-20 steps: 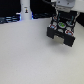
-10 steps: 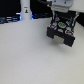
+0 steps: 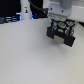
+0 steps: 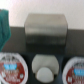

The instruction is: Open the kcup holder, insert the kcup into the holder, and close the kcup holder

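- I see gripper (image 3: pixel 61 33) over the kcup holder (image 3: pixel 64 36), far side of table (image 3: pixel 35 55), exterior view's right.
- Jaws: apart, nothing held between them.
- Wrist view: kcup (image 4: pixel 44 68) sits in holder, between two red-lidded pods (image 4: pixel 12 68).

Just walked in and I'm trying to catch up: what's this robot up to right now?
The Panda arm is reaching down over the black kcup holder, at the back of the white table on the exterior view's right. A small green-topped pod, probably the kcup, shows at the holder's top, under the arm. The jaws are apart and nothing is being gripped. The wrist view shows red-labelled pods.
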Motion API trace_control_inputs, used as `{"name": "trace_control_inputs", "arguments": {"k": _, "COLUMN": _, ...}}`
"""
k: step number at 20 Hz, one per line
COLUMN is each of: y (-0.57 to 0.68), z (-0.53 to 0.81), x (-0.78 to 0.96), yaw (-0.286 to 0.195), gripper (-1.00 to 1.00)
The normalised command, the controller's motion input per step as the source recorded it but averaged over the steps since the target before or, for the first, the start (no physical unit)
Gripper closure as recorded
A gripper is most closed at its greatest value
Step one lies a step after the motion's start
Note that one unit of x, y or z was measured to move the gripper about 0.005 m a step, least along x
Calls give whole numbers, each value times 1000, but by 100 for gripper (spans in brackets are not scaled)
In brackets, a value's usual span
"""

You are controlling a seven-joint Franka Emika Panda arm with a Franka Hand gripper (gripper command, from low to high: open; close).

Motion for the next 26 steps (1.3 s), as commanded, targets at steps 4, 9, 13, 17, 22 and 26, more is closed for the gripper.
{"name": "trace_control_inputs", "arguments": {"k": 4, "y": 142, "z": -273, "x": 270, "yaw": 171, "gripper": -100}}
{"name": "trace_control_inputs", "arguments": {"k": 9, "y": 211, "z": -185, "x": -13, "yaw": 217, "gripper": -100}}
{"name": "trace_control_inputs", "arguments": {"k": 13, "y": 293, "z": -98, "x": -229, "yaw": 198, "gripper": -100}}
{"name": "trace_control_inputs", "arguments": {"k": 17, "y": 423, "z": -12, "x": -305, "yaw": 162, "gripper": -100}}
{"name": "trace_control_inputs", "arguments": {"k": 22, "y": 577, "z": 6, "x": -359, "yaw": 99, "gripper": -100}}
{"name": "trace_control_inputs", "arguments": {"k": 26, "y": 641, "z": 16, "x": -373, "yaw": 80, "gripper": -100}}
